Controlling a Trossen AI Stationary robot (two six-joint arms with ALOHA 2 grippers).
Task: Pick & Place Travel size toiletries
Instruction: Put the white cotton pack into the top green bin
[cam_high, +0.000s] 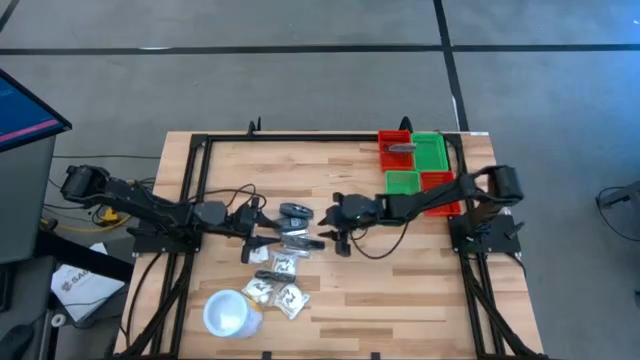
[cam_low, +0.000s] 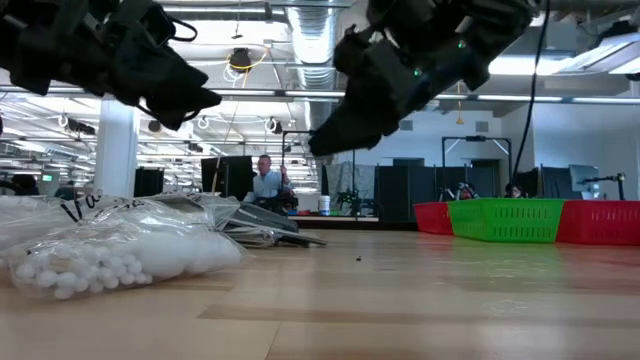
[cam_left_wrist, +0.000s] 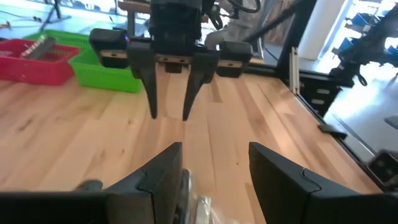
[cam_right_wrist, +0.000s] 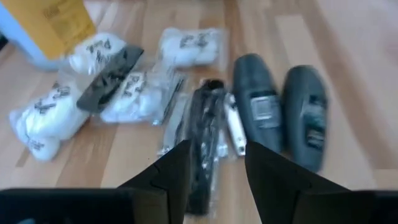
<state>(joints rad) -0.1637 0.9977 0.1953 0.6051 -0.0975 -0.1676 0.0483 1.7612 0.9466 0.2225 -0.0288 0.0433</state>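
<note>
Two end effectors, left (cam_high: 262, 238) and right (cam_high: 335, 228), both open and empty, frame centre. Toiletries (cam_high: 283, 262) clustered lower-left on table (cam_high: 400, 290).

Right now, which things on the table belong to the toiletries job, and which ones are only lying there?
Job: grey bottles, white sachets, dark pouch, red and green bins, one item already in a red bin.
Lying about: white cup.

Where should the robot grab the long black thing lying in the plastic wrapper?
Probably across its narrow middle, coming straight down from above. The black item lies flat and long on the table, and the open right gripper is already lined up over it.
</note>
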